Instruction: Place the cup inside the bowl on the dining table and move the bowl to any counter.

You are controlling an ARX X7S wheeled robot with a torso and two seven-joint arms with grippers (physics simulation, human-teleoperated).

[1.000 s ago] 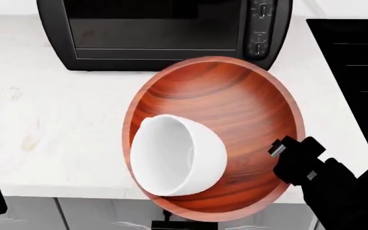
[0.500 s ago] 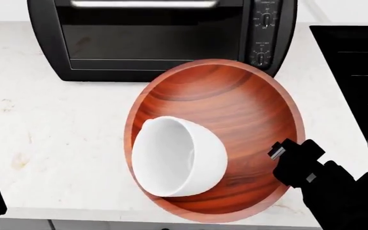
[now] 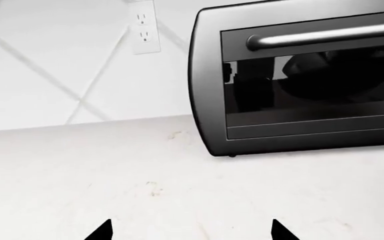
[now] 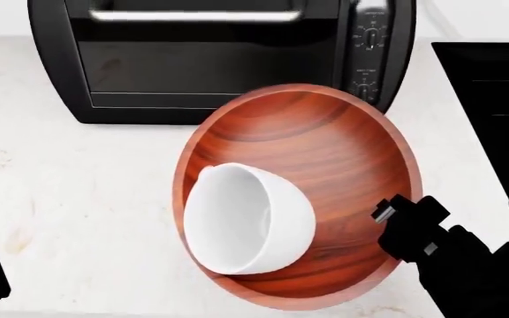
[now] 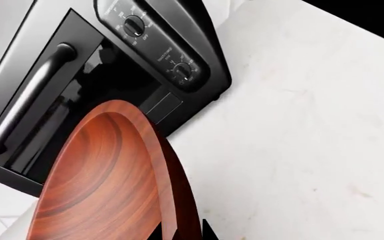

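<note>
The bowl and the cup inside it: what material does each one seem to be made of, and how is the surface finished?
The bowl looks like polished wood: reddish-brown, with curved darker grain bands and a soft sheen. The cup, lying on its side in the bowl, looks like glazed ceramic: plain white, smooth and glossy, with no pattern. As this is a render, both are only likely.

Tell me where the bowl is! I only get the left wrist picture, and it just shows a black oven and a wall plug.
Observer: The bowl is over the counter, right in front of that oven.
Kid: Is the cup in it?
Observer: Yes, the cup lies on its side inside the bowl.
Kid: Who's holding the bowl?
Observer: The right gripper pinches the bowl's rim.
</note>
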